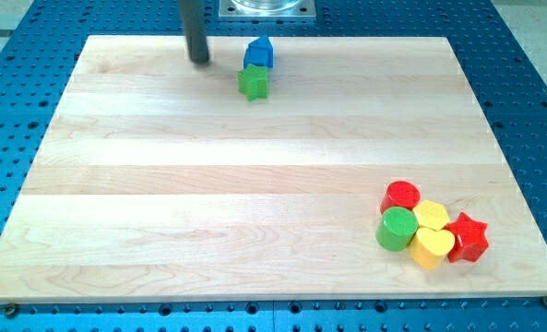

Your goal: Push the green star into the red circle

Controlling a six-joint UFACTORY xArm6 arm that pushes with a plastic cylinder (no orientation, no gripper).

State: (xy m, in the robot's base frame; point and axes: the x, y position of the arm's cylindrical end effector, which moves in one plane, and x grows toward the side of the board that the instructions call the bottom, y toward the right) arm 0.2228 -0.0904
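Observation:
The green star (253, 83) lies near the view's top, left of centre, on the wooden board (208, 184). A blue block (259, 53) touches it from above. The red circle (402, 195) sits at the view's lower right, at the top of a cluster of blocks. My tip (199, 60) rests on the board to the upper left of the green star, a short gap away, and left of the blue block.
Packed around the red circle are a green cylinder (397, 229), a yellow hexagonal block (431, 215), a yellow heart (432, 247) and a red star (467, 237). The board lies on a blue perforated table (531, 92).

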